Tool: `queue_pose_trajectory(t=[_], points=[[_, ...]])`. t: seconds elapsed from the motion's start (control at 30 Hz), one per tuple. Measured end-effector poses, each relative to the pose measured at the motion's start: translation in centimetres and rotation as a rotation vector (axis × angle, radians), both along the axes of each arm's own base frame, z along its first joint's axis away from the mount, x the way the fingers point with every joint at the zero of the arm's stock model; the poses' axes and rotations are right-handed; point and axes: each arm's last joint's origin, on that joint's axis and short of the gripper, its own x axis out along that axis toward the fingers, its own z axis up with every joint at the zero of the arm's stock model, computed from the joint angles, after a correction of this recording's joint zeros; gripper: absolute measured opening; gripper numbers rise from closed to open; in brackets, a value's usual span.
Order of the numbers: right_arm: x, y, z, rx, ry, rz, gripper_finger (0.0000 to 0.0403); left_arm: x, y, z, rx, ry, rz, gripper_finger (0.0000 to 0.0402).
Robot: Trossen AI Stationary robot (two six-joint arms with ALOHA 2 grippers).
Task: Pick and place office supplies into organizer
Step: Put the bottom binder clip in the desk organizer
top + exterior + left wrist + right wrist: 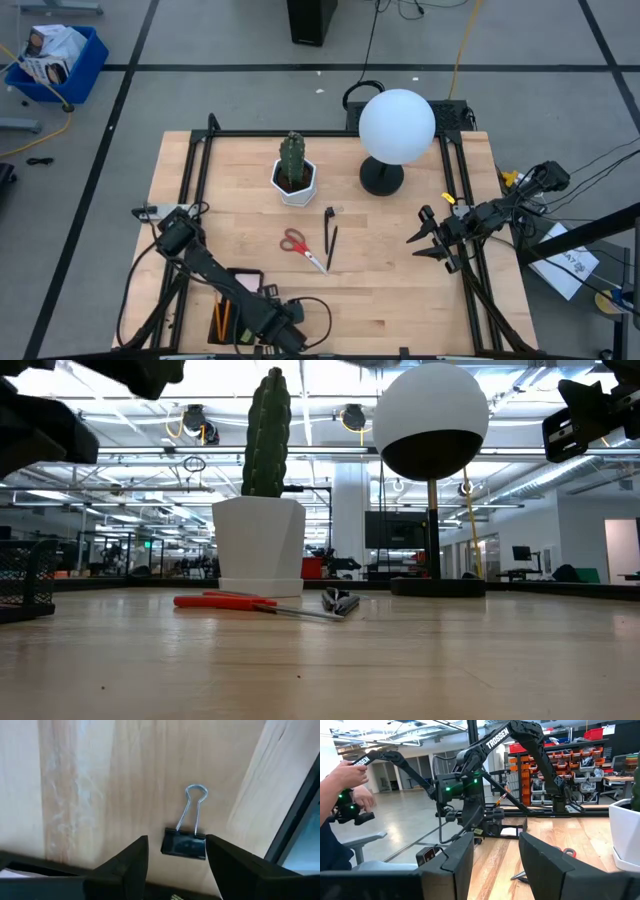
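Observation:
A small black binder clip (184, 843) with silver wire handles lies flat on the wood near the table's near edge. My left gripper (176, 840) (284, 336) is open, pointing down, with one finger on either side of the clip. The black organizer (236, 274) sits beside it toward the left and holds orange pencils (222, 318). Red-handled scissors (297, 244) (225, 601) and dark pens (330, 236) (340, 602) lie at mid-table. My right gripper (424, 240) (496, 851) waits open above the table's right side.
A cactus in a white pot (294, 178) (260, 540) and a white globe lamp on a black base (396, 125) stand toward the far edge. A black frame rail (470, 270) runs along the right side. A person's hands (350, 775) show beyond the table's near edge.

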Motion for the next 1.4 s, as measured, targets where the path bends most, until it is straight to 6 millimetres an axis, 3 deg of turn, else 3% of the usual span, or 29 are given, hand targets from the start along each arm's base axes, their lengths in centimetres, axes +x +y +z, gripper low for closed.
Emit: queue_pose_trajectory(t=[0.6,0.77,1.17,1.4], points=[[0.0,0.0,0.0,0.0,0.0,0.0,0.0153,-0.9,-1.1,0.3,0.044,-0.058,-0.1,0.0203],[0.0,0.0,0.0,0.0,-0.001,0.0,0.0153,-0.9,-1.4,-0.8,0.053,-0.037,-0.117,0.0203],[0.0,0.0,0.0,0.0,0.0,0.0,0.0153,-0.8,-1.4,-1.6,0.051,-0.01,-0.117,0.0245],[0.0,0.0,0.0,0.0,0.0,0.0,0.0153,-0.8,-1.5,-1.9,0.037,0.009,-0.139,0.0218]])
